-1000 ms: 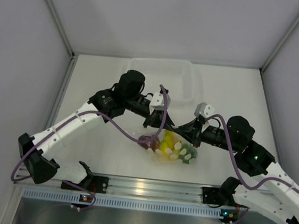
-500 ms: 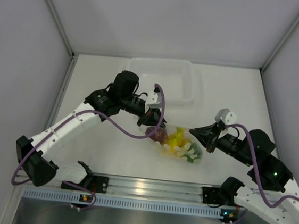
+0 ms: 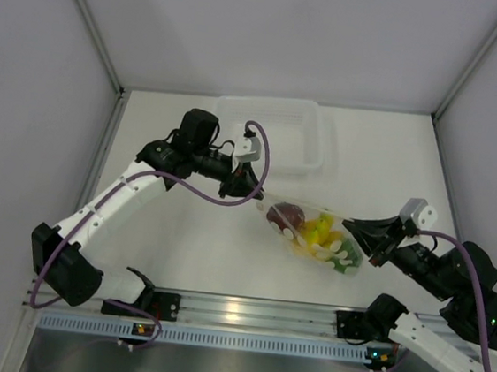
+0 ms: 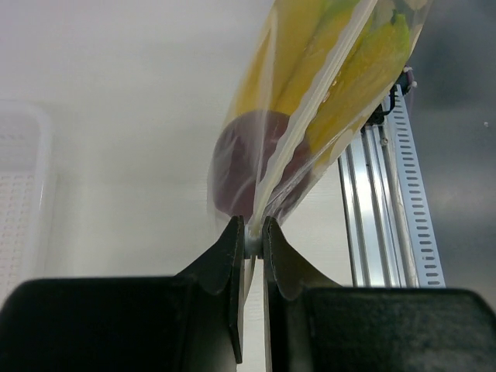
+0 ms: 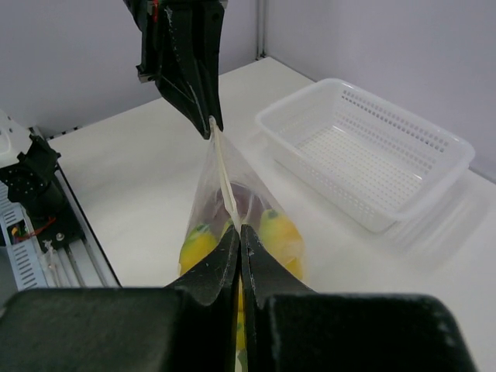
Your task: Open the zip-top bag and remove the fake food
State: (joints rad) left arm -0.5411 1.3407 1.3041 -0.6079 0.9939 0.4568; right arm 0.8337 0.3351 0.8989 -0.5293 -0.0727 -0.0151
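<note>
The clear dotted zip-top bag point(image 3: 314, 236) hangs stretched between my two grippers above the table. Inside it I see the dark red fruit point(image 3: 285, 215), the yellow banana bunch point(image 3: 322, 233) and a green piece point(image 3: 343, 263). My left gripper point(image 3: 253, 189) is shut on the bag's left end; in the left wrist view point(image 4: 254, 230) its jaws pinch the white zip strip. My right gripper point(image 3: 356, 230) is shut on the bag's right end; in the right wrist view point(image 5: 239, 231) its jaws pinch the strip, with the bag point(image 5: 232, 209) running to the left gripper point(image 5: 208, 124).
A white perforated tray point(image 3: 276, 136) stands at the back of the table, behind the left arm; it also shows in the right wrist view point(image 5: 364, 151). A metal rail point(image 3: 235, 313) runs along the table's front edge. White walls close the sides.
The two grippers have moved apart, the left one back-left and the right one to the right. The bag is pulled out long between them.
</note>
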